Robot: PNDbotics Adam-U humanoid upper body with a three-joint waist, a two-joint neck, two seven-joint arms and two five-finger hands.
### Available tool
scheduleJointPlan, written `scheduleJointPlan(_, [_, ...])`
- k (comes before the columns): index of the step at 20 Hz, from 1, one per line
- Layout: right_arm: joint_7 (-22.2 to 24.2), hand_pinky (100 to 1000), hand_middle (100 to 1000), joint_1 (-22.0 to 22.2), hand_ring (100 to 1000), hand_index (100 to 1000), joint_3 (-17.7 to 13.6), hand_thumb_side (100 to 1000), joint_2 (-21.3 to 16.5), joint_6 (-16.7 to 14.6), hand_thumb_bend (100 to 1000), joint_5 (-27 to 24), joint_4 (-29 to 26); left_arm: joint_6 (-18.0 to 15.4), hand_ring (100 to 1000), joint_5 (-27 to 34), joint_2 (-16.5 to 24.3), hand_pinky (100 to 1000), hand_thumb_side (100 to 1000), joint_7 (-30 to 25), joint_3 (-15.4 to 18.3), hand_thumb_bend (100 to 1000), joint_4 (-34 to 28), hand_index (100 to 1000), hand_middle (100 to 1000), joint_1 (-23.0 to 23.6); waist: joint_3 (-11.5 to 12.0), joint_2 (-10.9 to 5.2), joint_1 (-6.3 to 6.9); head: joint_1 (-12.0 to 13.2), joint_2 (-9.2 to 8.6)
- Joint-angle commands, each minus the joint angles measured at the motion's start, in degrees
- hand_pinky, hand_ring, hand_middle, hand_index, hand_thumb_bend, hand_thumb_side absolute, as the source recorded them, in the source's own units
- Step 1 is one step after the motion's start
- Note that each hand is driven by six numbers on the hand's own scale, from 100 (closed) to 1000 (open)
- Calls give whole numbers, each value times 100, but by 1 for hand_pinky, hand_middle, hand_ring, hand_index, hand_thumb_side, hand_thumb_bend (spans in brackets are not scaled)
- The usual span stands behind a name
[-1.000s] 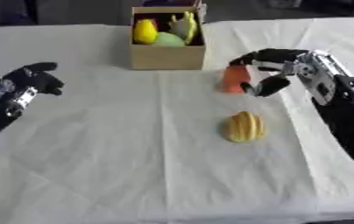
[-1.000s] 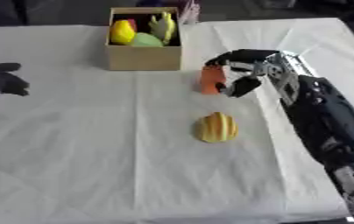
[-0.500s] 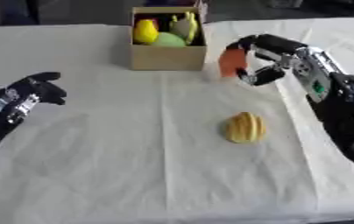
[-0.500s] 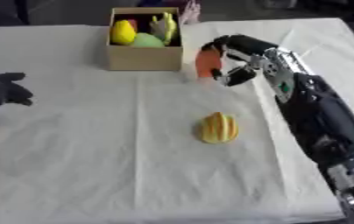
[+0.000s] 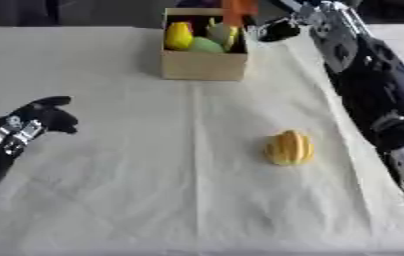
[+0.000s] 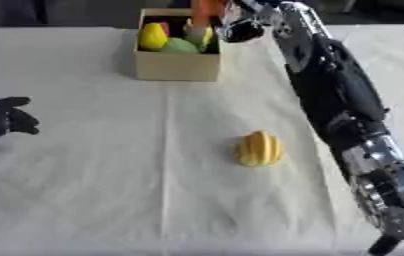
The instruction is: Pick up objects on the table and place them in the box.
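A cardboard box (image 5: 204,66) stands at the far middle of the white-clothed table and holds a yellow fruit (image 5: 178,36), a green fruit (image 5: 204,46) and other pieces. My right hand (image 5: 280,27) is up at the box's far right corner, fingers curled round an orange object (image 5: 239,8) that hangs over the box's open top. A yellow ribbed croissant (image 5: 289,147) lies alone on the cloth, right of centre. My left hand (image 5: 44,117) hovers above the table at the left edge, fingers relaxed and holding nothing.
My right forearm (image 5: 372,85) runs along the table's right side, from the lower right corner up to the box. The white cloth (image 5: 153,190) covers the whole table. Dark floor shows beyond the far edge.
My right hand has carried the orange object up and left, from beside the box to above its open top. The left hand has sunk a little lower at the left edge.
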Motion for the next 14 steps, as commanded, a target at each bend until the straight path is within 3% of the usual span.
scheduleJointPlan(1, [-403, 852, 780, -205, 799, 987, -241, 173, 57, 784, 100, 708, 258, 5, 679, 41, -30, 815, 957, -110, -57, 100, -167, 918, 647, -104, 75, -70, 70, -148, -20])
scheduleJointPlan(4, [-489, 880, 907, -210, 861, 1000, -223, 348, 132, 1281, 100, 1240, 379, 28, 679, 30, -48, 815, 958, -133, -57, 100, -186, 918, 647, -91, 121, -51, 51, -183, -20])
scheduleJointPlan(8, [-294, 884, 937, -176, 873, 1000, -200, 406, 117, 1394, 100, 1513, 363, 54, 679, 6, -39, 815, 960, -134, -46, 100, -206, 918, 648, -84, 70, -61, 0, -169, -20])
scheduleJointPlan(12, [-286, 878, 906, -82, 854, 1000, -31, 197, -100, 958, 100, 1245, -64, 68, 679, -27, -11, 816, 966, -131, -24, 100, -200, 917, 648, -21, -59, -81, -65, -108, -20])
scheduleJointPlan(14, [-299, 878, 882, 55, 846, 1000, 173, 170, -354, 543, 100, 806, -492, 78, 679, -55, 23, 816, 969, -109, 9, 100, -183, 916, 648, 34, -161, -100, -109, -56, -20])
